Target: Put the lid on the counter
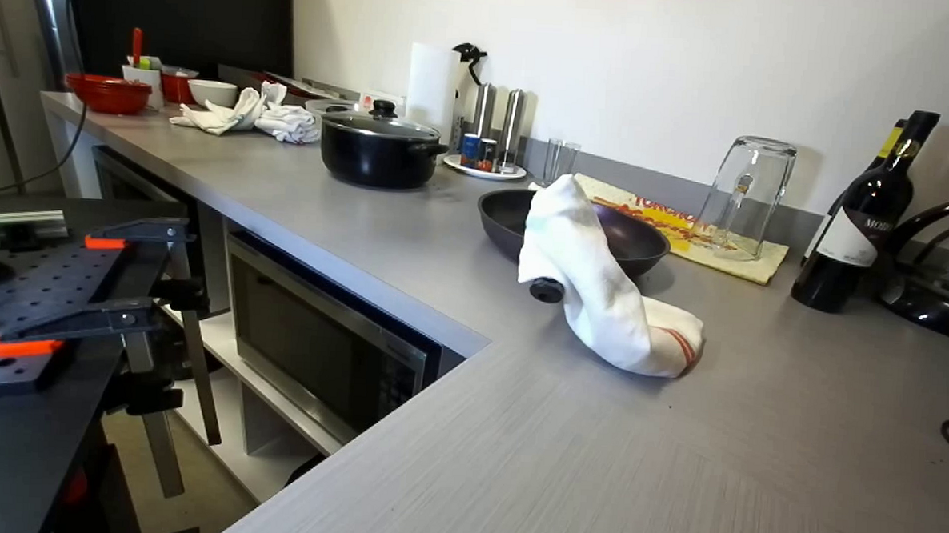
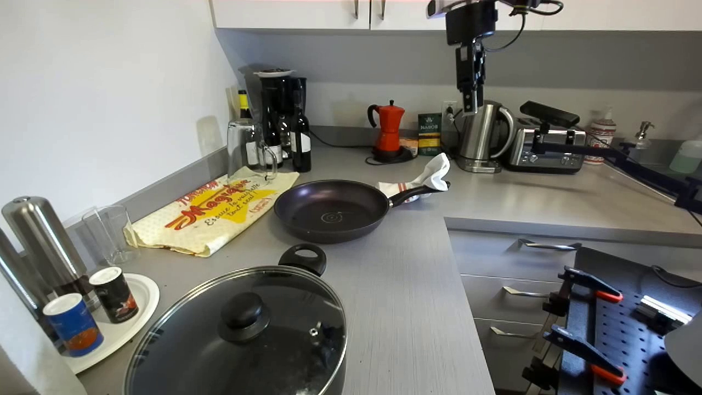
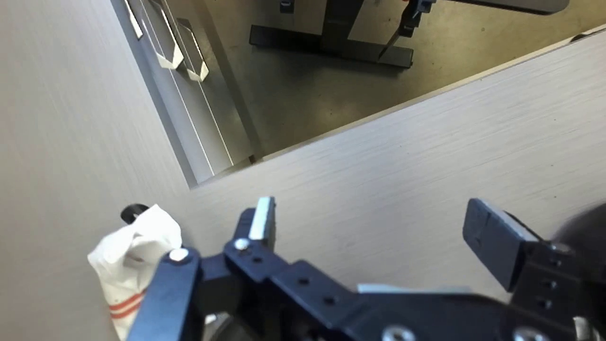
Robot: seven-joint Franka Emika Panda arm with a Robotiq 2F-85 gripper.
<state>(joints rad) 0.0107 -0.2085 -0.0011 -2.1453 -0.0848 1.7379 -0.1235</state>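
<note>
the lid (image 2: 237, 343) is round, of dark see-through glass, with a thin metal rim, a black knob in the middle and a small metal vent on its right part. in both exterior views it sits flat on the pot (image 1: 377, 160) and covers its mouth; the pot stands on the counter (image 2: 406, 307).

the gripper (image 2: 472, 104) is well apart from the lid: in an exterior view the lid lies near and to the left, while the gripper hangs higher, to the right and farther, pointing down. it is released: in the wrist view its two fingers (image 3: 494, 244) stand wide apart, and the grey counter shows between them. a dark, blurred thing is partly hidden behind the right finger; i cannot tell surely what it is.

just beyond the pot lies the pan (image 2: 332, 202), with a striped towel (image 2: 432, 173) bunched at its handle. left of the pan there is a yellow cloth (image 2: 219, 214), with a glass mug (image 2: 245, 149) on it. left of the pot, a plate (image 2: 145, 299) bears two small cans (image 2: 73, 325). pan, cloth and plate take up counter on the far and left sides.
</note>
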